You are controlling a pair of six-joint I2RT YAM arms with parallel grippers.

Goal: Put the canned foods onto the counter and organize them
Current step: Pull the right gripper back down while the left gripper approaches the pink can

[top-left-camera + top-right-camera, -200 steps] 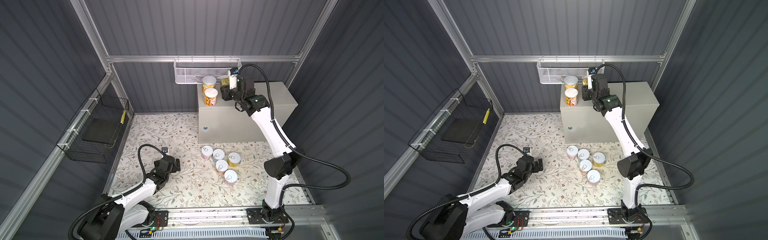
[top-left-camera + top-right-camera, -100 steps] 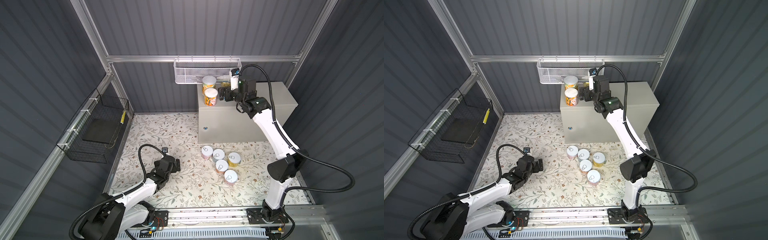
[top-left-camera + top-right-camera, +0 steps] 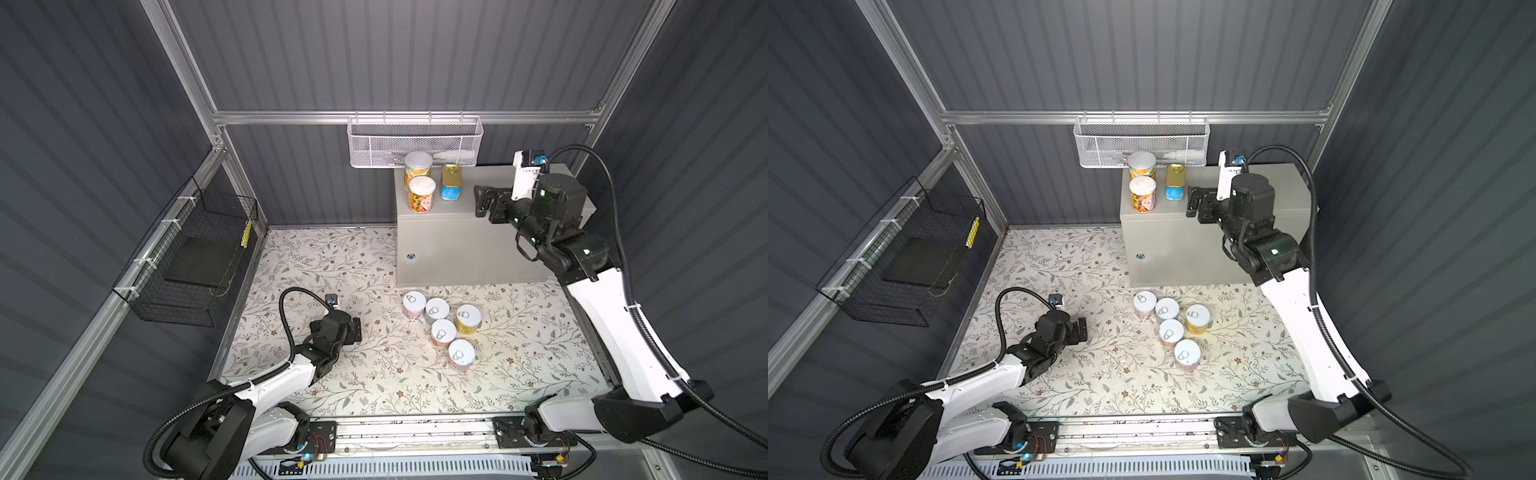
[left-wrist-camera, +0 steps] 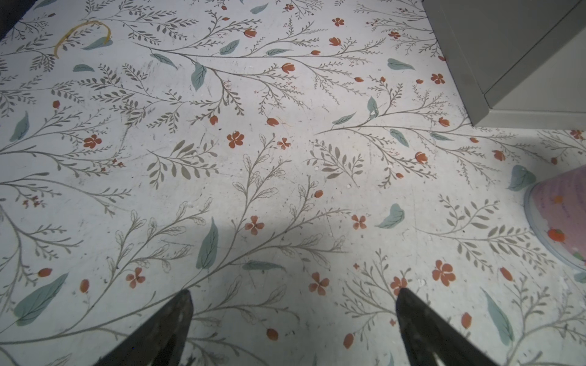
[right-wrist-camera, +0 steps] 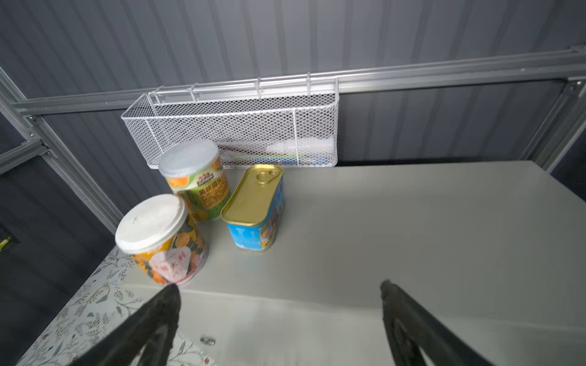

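At the 10 o'clock corner of the surface [image 3: 457,209], the gold tin [image 3: 451,183] now stands free, at 3 o'clock of two orange cans [image 3: 421,194]. A second ago the right gripper [image 3: 478,202] was closed at it; now its jaws are spread, empty and drawn back to the tin's 3 o'clock. That makes three placed, by my count, with five cans [image 3: 442,328] waiting on the floral mat [image 3: 374,257] at the surface's 6 o'clock. The left gripper [image 3: 353,330] hovers there, jaws released. Only the right wrist view shows the tin's pull-tab clearly; only the top views show the waiting five.
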